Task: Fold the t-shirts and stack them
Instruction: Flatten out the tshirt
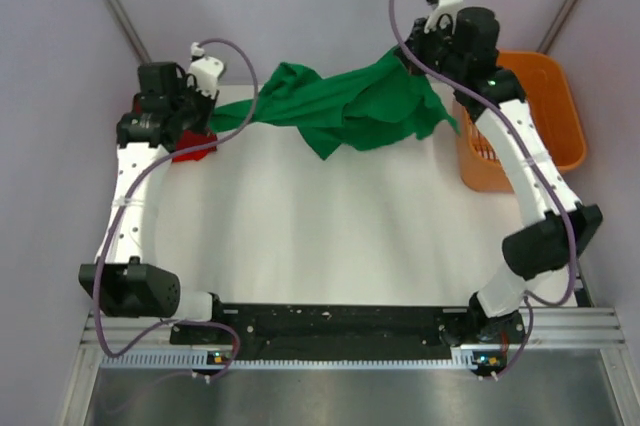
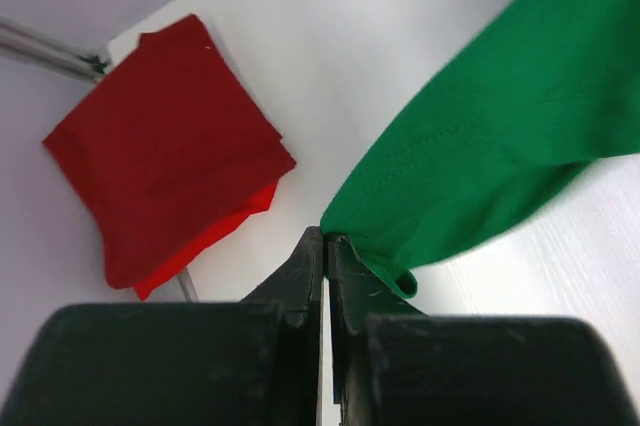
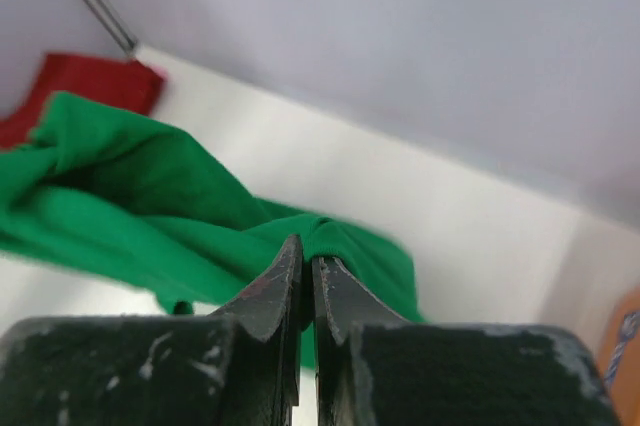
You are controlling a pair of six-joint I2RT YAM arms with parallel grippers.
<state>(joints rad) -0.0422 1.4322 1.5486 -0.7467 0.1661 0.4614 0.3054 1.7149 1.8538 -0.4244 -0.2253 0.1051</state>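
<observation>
Looking from the top camera, start at about 10 o'clock on the white table (image 1: pixel 330 236). There you have the dark red t-shirt (image 2: pixel 160 146), folded into a rough square and lying flat in the far left corner. It is partly hidden under your left arm in the overhead view and fully visible from the left wrist.

Just to its right, your left gripper (image 2: pixel 325 238) has its jaws closed tight on a hemmed edge of the green t-shirt (image 1: pixel 350 111). The red shirt lies near those fingers but apart from them.

The green shirt stretches from 11 o'clock to 1 o'clock along the far edge of the table. It is bunched and wrinkled, with a loose flap hanging down toward the middle of the table.

At 1 o'clock, your right gripper (image 3: pixel 305 246) is also clamped shut, pinching a raised fold of the same green cloth at its fingertips. So the shirt hangs between your two grippers.

At 2 o'clock, the orange basket (image 1: pixel 560 116) stands at the right edge of the table, behind your right arm.
</observation>
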